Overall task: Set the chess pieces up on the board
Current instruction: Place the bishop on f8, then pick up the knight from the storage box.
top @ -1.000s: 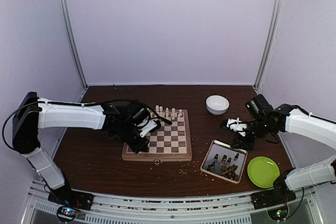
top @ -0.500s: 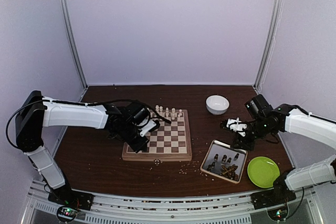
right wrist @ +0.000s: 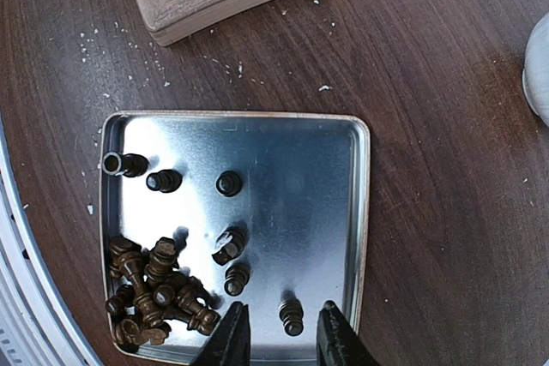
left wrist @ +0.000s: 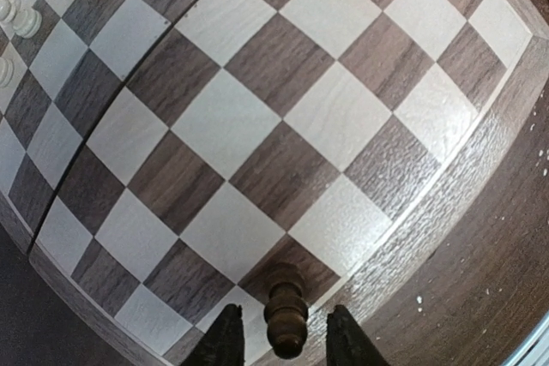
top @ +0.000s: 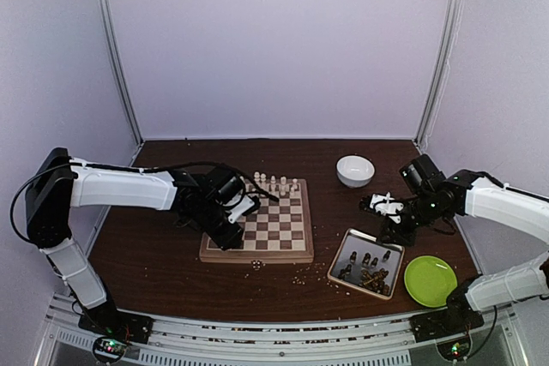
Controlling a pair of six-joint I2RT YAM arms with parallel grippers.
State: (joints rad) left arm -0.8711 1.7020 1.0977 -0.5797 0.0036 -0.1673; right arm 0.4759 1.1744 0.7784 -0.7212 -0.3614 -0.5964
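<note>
Both pincers as before: left pincer ajar astride dark bishop, right pincer ajar over tray

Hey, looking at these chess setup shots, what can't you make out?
Top view: the left gripper hides the board's near-left squares and the dark piece there.
Top view: the cream pieces are too small to tell their kinds.
Right wrist view: the piled dark pieces in the tray overlap; count unclear.
Right wrist view: the white bowl is cut by the right edge.
</note>
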